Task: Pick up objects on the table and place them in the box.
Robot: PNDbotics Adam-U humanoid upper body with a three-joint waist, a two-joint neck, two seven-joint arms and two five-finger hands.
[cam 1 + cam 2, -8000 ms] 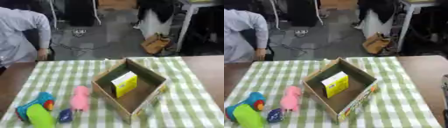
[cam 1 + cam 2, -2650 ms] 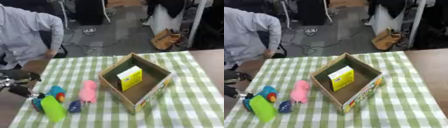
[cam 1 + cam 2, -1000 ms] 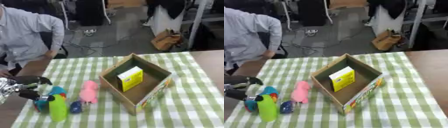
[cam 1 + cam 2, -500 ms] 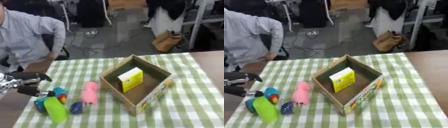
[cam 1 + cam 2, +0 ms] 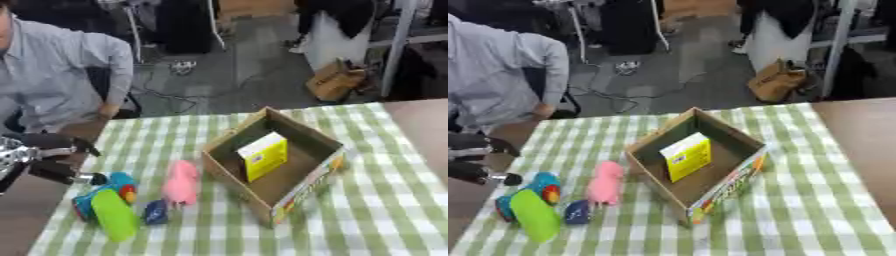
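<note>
An open brown cardboard box with a colourfully printed outer side sits near the middle of a table covered in a green-and-white checked cloth, turned corner-on to the camera. Inside it a yellow-and-white carton stands tilted against the box's far-left wall.

To the left of the box, four items lie on the cloth in a loose cluster. A pink soft toy lies just beside the box's left wall. A small dark-blue object, too indistinct to identify, sits at the pink toy's near end. Further left, a lime-green oblong bottle-like object lies on its side, touching or overlapping a blue toy with red and yellow details behind it.

The robot's left hand, black with silver parts, reaches in from the left edge of the frame, held well above the height of the blue toy. Its fingers are spread apart and hold nothing, one dark finger extended toward the toy; the tip does not touch it. The right hand does not appear in either view.
</note>
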